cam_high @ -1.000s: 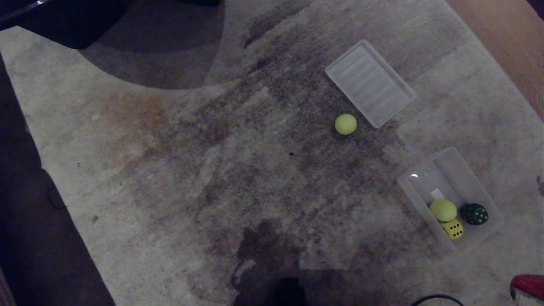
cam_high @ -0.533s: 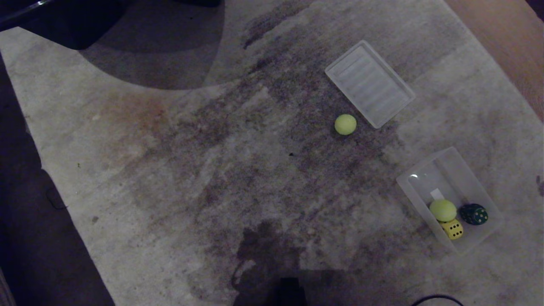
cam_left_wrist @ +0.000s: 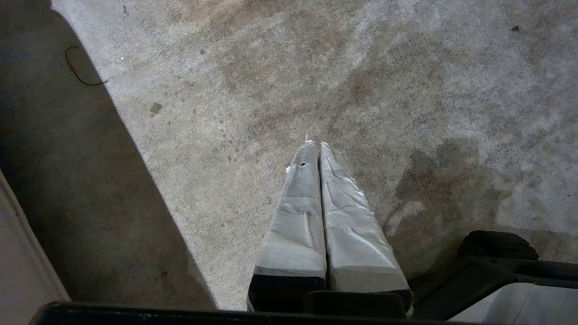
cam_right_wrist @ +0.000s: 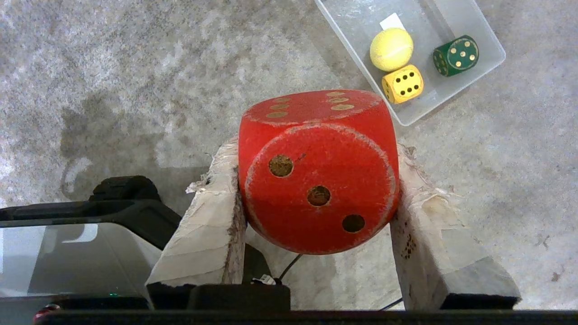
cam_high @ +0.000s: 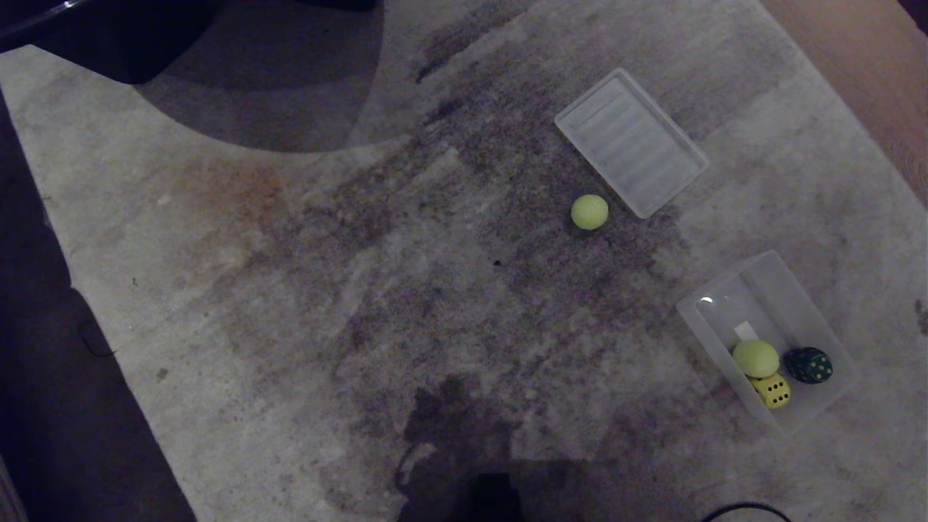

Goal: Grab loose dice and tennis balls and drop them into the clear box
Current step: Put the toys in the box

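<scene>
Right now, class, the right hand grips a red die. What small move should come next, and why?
Probably carry the red die over the clear box before letting go. The right hand has it clamped between both fingers above bare carpet, and the box, holding a tennis ball and two dice, lies off to one side.

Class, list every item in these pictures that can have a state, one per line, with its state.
Red foam die: gripped in right claw.
Left claw: shut, empty.
Clear plastic box: open, holding a ball and two dice.
Ribbed translucent lid: off, flat on carpet.
Loose yellow-green tennis ball: on carpet.
</scene>
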Tool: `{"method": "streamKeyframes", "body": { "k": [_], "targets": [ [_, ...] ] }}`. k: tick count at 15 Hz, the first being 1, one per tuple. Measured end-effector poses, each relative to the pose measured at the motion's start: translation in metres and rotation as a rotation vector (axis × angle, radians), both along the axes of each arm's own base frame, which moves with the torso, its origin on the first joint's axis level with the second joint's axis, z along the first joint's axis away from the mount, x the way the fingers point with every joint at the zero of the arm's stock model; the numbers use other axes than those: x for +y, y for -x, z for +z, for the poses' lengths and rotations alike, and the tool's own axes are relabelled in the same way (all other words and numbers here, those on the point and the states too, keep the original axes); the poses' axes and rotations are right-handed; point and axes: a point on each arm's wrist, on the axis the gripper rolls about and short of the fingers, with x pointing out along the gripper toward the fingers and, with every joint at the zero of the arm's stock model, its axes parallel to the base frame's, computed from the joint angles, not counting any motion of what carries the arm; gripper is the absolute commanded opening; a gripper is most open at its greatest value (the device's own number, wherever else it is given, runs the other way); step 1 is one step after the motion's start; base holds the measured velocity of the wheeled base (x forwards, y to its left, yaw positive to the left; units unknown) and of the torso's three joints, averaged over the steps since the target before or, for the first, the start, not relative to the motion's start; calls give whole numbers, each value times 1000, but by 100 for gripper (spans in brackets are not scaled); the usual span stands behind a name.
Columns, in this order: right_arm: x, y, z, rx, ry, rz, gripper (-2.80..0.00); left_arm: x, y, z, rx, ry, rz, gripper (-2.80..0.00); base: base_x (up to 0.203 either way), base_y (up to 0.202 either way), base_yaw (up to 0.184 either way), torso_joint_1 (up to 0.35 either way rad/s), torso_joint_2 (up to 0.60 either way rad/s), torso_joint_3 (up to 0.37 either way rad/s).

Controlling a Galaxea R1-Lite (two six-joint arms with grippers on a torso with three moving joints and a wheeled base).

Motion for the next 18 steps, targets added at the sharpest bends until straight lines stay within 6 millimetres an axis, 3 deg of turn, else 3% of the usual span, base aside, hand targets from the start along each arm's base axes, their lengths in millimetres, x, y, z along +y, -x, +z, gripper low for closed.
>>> {"method": "streamKeyframes", "body": {
  "k": [10, 18],
  "targets": [
    [0, 0, 0, 0, 2, -1, -280, 0, 0, 0, 0, 4, 0, -280, 0, 0, 0, 0, 0, 0],
    [0, 0, 0, 0, 4, 1, -280, 0, 0, 0, 0, 6, 0, -280, 177, 0, -2, 2, 1, 2]
  ]
}}
